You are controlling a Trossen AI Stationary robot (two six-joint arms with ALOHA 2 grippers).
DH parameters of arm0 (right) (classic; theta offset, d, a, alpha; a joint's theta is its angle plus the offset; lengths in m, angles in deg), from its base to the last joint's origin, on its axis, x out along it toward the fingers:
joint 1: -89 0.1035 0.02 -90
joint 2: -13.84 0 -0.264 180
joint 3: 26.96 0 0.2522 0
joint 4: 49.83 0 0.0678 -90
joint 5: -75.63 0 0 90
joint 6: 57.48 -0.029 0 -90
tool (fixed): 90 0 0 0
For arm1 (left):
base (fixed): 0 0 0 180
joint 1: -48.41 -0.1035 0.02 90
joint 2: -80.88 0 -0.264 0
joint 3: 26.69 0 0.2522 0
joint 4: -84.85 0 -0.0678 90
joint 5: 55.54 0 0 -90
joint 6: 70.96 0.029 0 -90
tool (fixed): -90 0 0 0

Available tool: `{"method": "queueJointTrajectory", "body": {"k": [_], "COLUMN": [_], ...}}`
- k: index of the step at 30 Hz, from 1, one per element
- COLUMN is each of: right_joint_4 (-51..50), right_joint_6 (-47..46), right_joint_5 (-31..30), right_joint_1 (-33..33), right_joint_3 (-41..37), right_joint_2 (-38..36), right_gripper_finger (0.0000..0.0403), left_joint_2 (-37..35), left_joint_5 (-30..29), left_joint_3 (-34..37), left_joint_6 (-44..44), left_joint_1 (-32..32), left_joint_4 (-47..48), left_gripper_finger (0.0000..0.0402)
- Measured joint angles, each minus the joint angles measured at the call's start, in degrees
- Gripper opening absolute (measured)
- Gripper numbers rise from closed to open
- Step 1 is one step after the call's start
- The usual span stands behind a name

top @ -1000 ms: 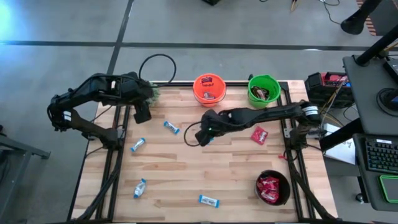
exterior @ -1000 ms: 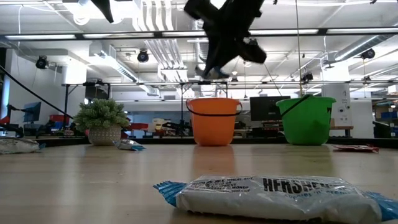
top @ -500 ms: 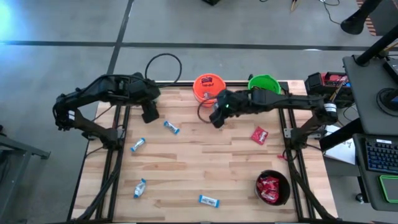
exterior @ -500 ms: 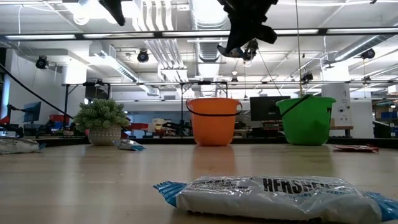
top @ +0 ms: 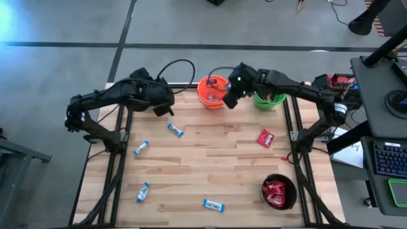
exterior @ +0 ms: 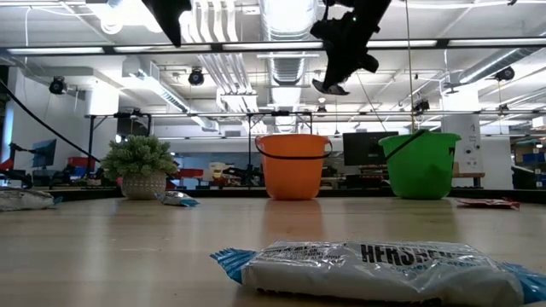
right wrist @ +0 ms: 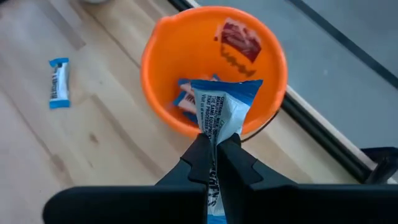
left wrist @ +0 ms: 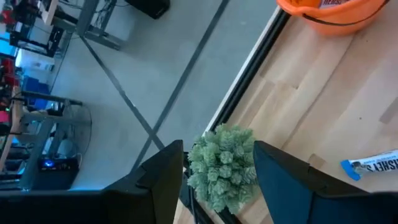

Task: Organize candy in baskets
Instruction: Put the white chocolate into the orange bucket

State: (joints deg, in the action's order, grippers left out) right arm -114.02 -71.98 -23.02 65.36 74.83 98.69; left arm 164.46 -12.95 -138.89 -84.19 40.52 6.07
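My right gripper (right wrist: 215,155) is shut on a blue-and-white candy bar (right wrist: 219,107) high above the orange basket (top: 208,93), which holds a few sweets. In the low view this gripper (exterior: 335,78) hangs well above the basket's rim (exterior: 293,138). My left gripper (left wrist: 216,167) stands open over the table's far left, above the potted plant (left wrist: 222,167), touching nothing. More blue-and-white bars (top: 175,130) (top: 140,147) (top: 143,191) and a red packet (top: 265,137) lie flat on the wood. The green basket (top: 270,100) stands right of the orange one. My right gripper pinches the bar between its two fingers (right wrist: 200,163), about midway along it. The bar's front half (right wrist: 219,118) sticks out past the fingertips. The fingers slant downward toward the table's far edge and lie along the bar. The bar is lifted clear, over the orange basket's opening.
A black basket (top: 278,192) with red packets stands near the front right corner. One bar (exterior: 375,260) lies close to the table's near edge. A dark cable (top: 181,67) loops behind the far edge. Monitors and a keyboard stand right of the table.
My right gripper has carried the bar from mid-table up and toward the far edge, to above the orange basket, rolling its wrist on the way. My left gripper has shifted toward the table's right and tipped further down.
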Motion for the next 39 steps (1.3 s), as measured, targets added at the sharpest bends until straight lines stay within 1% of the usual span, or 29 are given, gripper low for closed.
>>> {"method": "queueJointTrajectory", "body": {"k": [6, 9, 12, 15, 18, 26, 31, 32, 35, 36, 37, 39], "right_joint_4": [4.5, 8.3, 11.7, 14.1, 15.3, 15.2, 14.6, 14.5, 13.8, 13.8, 13.8, 13.6], "right_joint_6": [3.2, 3.2, 3.1, 2.9, 2.9, 2.4, 2.5, 2.6, 3.1, 3.4, 3.7, 4.0], "right_joint_5": [6.9, 10.8, 13.7, 13.9, 15.3, 16.6, 16.6, 16.7, 18.2, 18.3, 18.5, 18.7], "right_joint_1": [-5.4, -6.9, -7.9, -8.2, -8.6, -9.3, -9.5, -9.4, -9.4, -9.4, -9.4, -9.4], "right_joint_3": [0.0, 0.0, 0.0, 0.1, 0.1, 3.1, 5.5, 6.0, 7.3, 7.7, 8.0, 8.7], "right_joint_2": [0.6, 1.3, 2.0, 3.1, 4.5, 9.6, 12.4, 12.9, 14.3, 14.6, 14.9, 15.5], "right_gripper_finger": [0.0009, 0.0009, 0.0009, 0.0009, 0.0009, 0.0009, 0.0009, 0.0009, 0.0009, 0.0009, 0.0009, 0.0009], "left_joint_2": [-2.2, -3.0, -3.7, -3.8, -3.8, -3.5, -3.4, -3.4, -2.9, -2.6, -2.3, -1.6], "left_joint_5": [-0.1, -0.1, -0.5, -2.2, -2.4, -3.3, -5.9, -5.3, -0.9, -0.6, -1.5, -5.9], "left_joint_3": [0.0, 0.0, -1.6, -4.6, -8.1, -16.1, -17.2, -17.4, -18.4, -18.5, -18.5, -18.6], "left_joint_6": [-0.9, -0.8, -0.8, -0.3, 1.4, 6.7, 10.3, 10.4, 13.0, 13.9, 14.2, 14.0], "left_joint_1": [-0.3, -0.7, -2.2, -4.1, -6.2, -9.3, -9.9, -9.9, -9.9, -9.9, -9.9, -10.0], "left_joint_4": [0.0, 0.2, 1.1, 1.3, 1.2, 1.1, 1.1, 1.1, 0.7, 0.9, 1.2, 2.1], "left_gripper_finger": [0.0166, 0.0157, 0.0150, 0.0145, 0.0141, 0.0134, 0.0134, 0.0134, 0.0134, 0.0134, 0.0134, 0.0134]}}
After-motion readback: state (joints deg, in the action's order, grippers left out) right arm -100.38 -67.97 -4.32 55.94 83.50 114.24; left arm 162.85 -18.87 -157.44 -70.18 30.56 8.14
